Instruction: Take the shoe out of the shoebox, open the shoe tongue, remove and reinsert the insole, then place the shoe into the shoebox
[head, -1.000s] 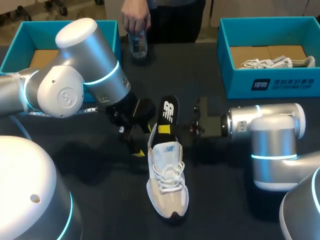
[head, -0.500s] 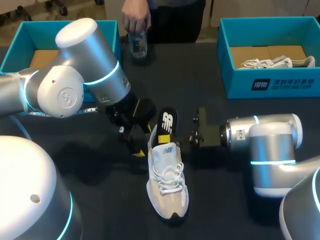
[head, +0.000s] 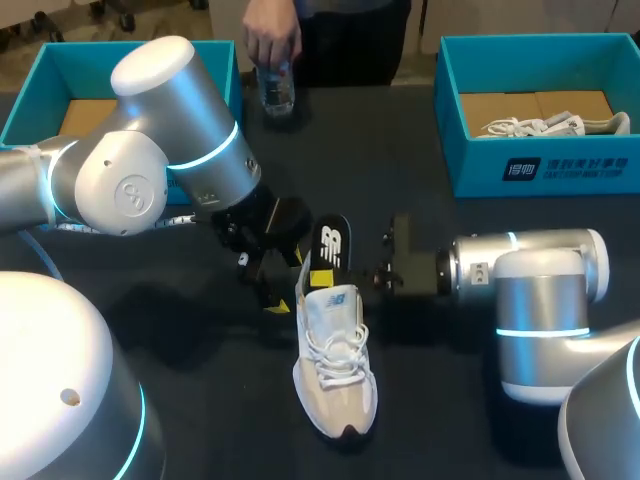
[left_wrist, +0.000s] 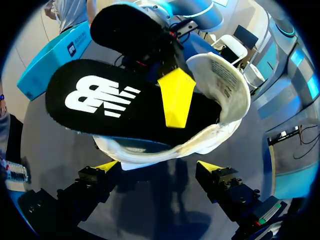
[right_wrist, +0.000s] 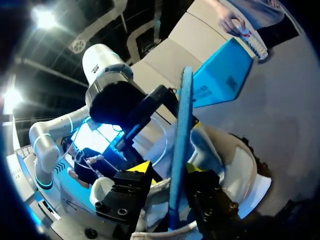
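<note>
Right pincer (right_wrist: 169, 172) is parted around the black insole (left_wrist: 100, 100), which stands heel-end up with its forepart down in the pale shoe (head: 335, 370). The shoe rests on the surface (head: 200, 400) between the arms, and the left pincer (left_wrist: 159, 167) is spread just behind its heel. Judged step: seating the insole, which calls for sliding it toeward, flat along the footbed, with the heel braced against tipping. Not verifiable: the insole's forepart inside the shoe, and whether the left tips touch the heel.
</note>
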